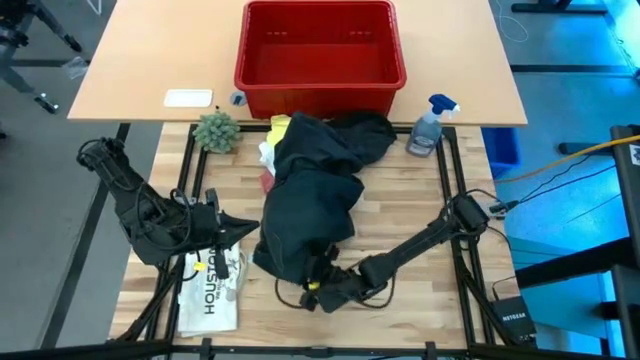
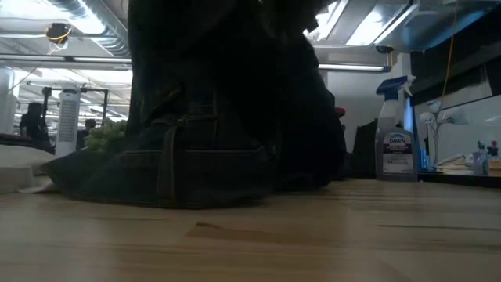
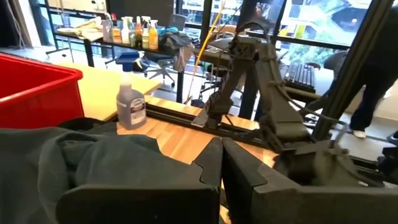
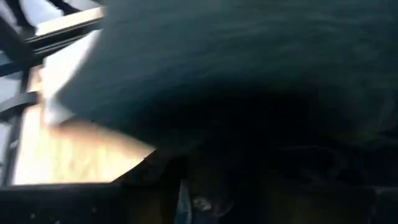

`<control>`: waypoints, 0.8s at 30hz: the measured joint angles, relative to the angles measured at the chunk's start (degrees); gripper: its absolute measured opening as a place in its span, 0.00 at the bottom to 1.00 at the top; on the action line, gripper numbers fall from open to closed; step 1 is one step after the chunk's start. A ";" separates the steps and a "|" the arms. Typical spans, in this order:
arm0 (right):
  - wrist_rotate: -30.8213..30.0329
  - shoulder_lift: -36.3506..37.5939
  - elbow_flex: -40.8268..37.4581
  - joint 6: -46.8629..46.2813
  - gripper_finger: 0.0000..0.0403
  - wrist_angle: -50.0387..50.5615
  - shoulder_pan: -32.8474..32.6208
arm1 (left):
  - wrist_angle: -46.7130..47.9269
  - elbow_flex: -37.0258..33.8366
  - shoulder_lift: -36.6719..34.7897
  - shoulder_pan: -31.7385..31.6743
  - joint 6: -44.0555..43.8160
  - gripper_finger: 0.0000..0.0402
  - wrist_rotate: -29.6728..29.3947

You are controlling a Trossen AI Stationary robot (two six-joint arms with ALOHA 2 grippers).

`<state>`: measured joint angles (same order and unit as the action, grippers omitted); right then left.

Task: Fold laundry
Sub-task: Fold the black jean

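Observation:
The black trousers [image 1: 315, 190] lie in a heap across the middle of the table, their waistband on the wood in the low view [image 2: 196, 157]. Under their far left edge peek the yellow T-shirt [image 1: 279, 125], a white cloth [image 1: 267, 155] and a pink cloth [image 1: 266, 181]. My left gripper [image 1: 245, 228] is shut and empty, left of the heap and level, above the table; its wrist view shows the closed fingers [image 3: 221, 165]. My right gripper [image 1: 315, 290] is low at the heap's near edge, with dark cloth [image 4: 249, 81] filling its wrist view.
A red basket [image 1: 320, 90] stands at the far side, with a spray bottle [image 1: 428, 125] to its right and a small green plant [image 1: 216, 130] to its left. A white printed item [image 1: 212, 290] lies near left, under my left arm. Bare wood shows near right.

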<state>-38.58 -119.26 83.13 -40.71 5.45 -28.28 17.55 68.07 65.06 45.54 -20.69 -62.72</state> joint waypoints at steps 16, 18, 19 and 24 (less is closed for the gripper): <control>36.78 6.28 10.20 5.22 0.01 -14.30 7.70 | -0.09 0.48 -3.54 2.75 7.46 0.00 3.84; 39.26 8.04 13.87 7.52 0.01 -12.87 8.87 | -0.12 1.22 -4.64 4.31 8.74 0.00 3.87; 40.37 8.73 15.76 8.40 0.01 -11.42 9.62 | -0.26 1.70 -5.10 5.22 9.29 0.00 3.88; 45.73 10.14 26.17 11.11 0.01 -4.90 14.48 | -0.82 2.64 -5.82 9.65 12.04 0.00 3.87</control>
<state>7.15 -109.12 109.30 -29.59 0.55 -13.81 16.73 70.72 59.24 55.19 -8.66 -58.85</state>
